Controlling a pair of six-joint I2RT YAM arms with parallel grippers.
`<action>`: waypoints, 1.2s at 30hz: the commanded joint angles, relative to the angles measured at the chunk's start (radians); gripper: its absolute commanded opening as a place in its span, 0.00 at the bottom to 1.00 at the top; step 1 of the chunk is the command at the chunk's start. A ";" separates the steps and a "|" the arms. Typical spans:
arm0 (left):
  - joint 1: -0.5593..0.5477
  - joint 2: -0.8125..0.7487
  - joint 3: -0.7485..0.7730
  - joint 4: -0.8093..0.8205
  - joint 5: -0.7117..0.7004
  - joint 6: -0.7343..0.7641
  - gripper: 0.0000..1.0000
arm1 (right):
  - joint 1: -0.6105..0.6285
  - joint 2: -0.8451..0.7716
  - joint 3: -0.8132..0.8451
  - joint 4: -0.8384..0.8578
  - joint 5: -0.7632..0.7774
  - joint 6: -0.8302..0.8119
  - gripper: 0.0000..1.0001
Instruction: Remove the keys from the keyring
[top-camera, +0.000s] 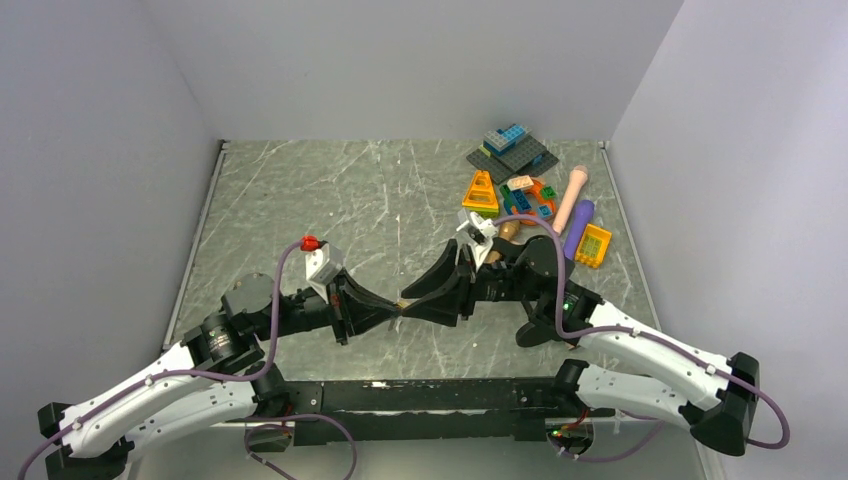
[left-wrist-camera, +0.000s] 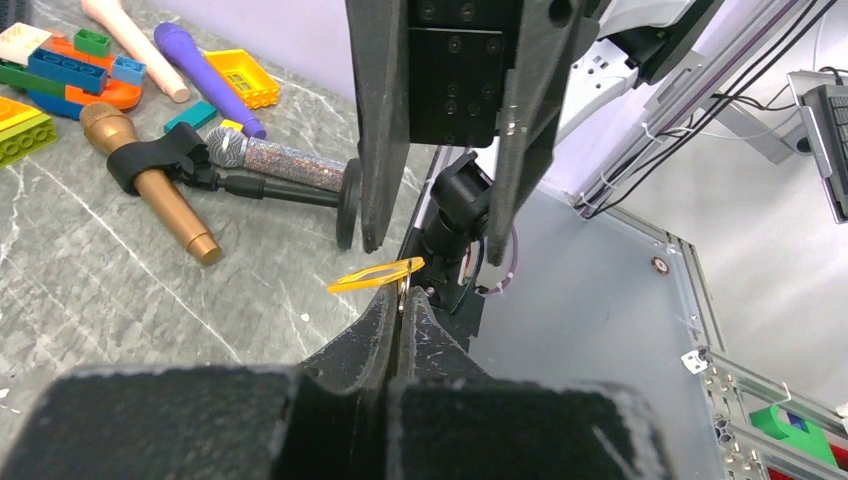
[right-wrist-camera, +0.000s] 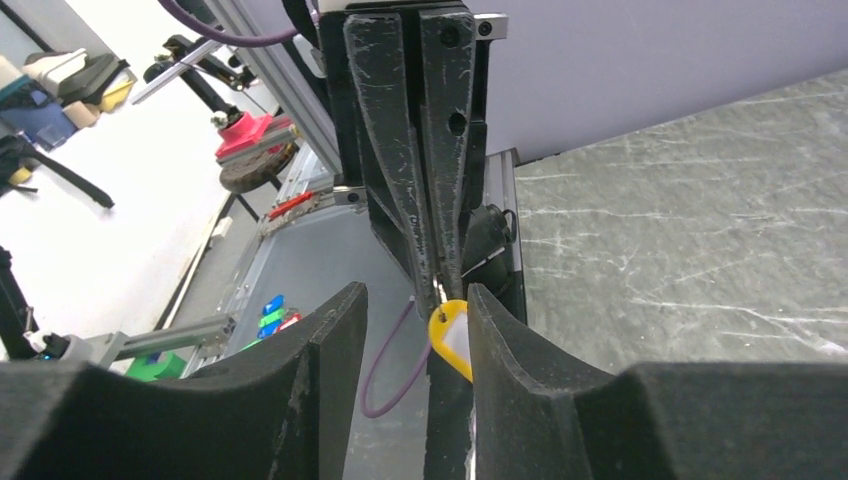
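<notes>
The keyring (left-wrist-camera: 402, 288) is a thin wire loop pinched at the tips of the left gripper (left-wrist-camera: 403, 300), whose jaws are fully closed on it with no gap visible. The ring is held in the air above the near edge of the table (top-camera: 300, 200), roughly midway between the two arm bases. One item hangs from the ring: a flat yellow key tag (right-wrist-camera: 452, 340) with a pale insert, seen edge-on from the left wrist and face-on from the right wrist. The right gripper (right-wrist-camera: 417, 292) faces the left gripper tip to tip. Its jaws stand partly apart, one on each side of the tag, and have hold of nothing. The tag lies just beside one finger (right-wrist-camera: 500, 360); contact cannot be confirmed. Well apart, toward the far right of the table, lie a gold toy microphone (left-wrist-camera: 150, 180) in a black clip, a glitter microphone (left-wrist-camera: 280, 160), a purple microphone (left-wrist-camera: 205, 75) and assorted building blocks (top-camera: 520, 195).
</notes>
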 joint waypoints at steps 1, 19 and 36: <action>-0.001 0.002 0.014 0.059 0.045 -0.004 0.00 | 0.004 0.007 0.002 0.063 0.025 -0.012 0.43; -0.001 0.017 0.014 0.062 0.052 0.003 0.00 | 0.008 0.042 0.031 0.017 0.049 -0.018 0.00; -0.001 0.053 0.122 -0.163 0.074 0.121 0.00 | 0.013 0.105 0.140 -0.311 -0.017 -0.203 0.00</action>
